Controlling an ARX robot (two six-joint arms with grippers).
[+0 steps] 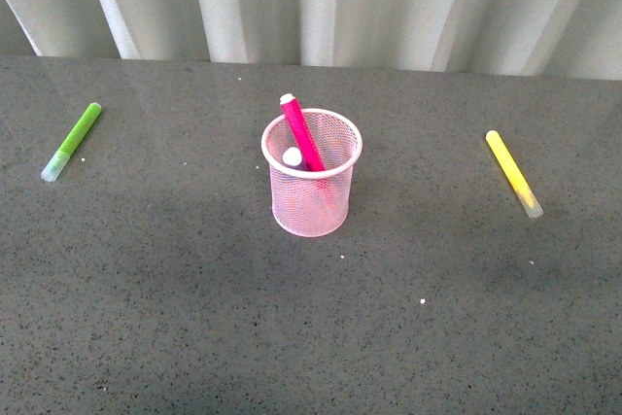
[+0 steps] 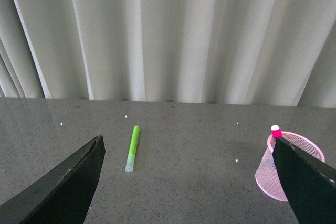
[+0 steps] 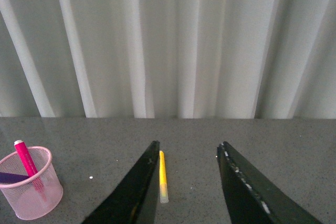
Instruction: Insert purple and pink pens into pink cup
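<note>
The pink cup [image 1: 309, 209] stands upright in the middle of the dark table. The pink pen [image 1: 302, 133] leans inside it, its white end poking above the rim. Beside it, low inside the cup, sits a white pen end [image 1: 293, 155]; the right wrist view shows the purple pen [image 3: 10, 177] lying inside the pink cup [image 3: 26, 203] next to the pink pen [image 3: 25, 159]. Neither gripper appears in the front view. My left gripper [image 2: 187, 140] is open and empty, with the pink cup [image 2: 265, 174] by one finger. My right gripper [image 3: 189, 144] is open and empty above the table.
A lime-green marker [image 1: 73, 141] lies at the table's left, also seen as the green marker [image 2: 132, 148] between the left fingers. A yellow marker [image 1: 513, 173] lies at the right, the same yellow marker [image 3: 163, 179] beside one right finger. A pale curtain hangs behind the table's far edge.
</note>
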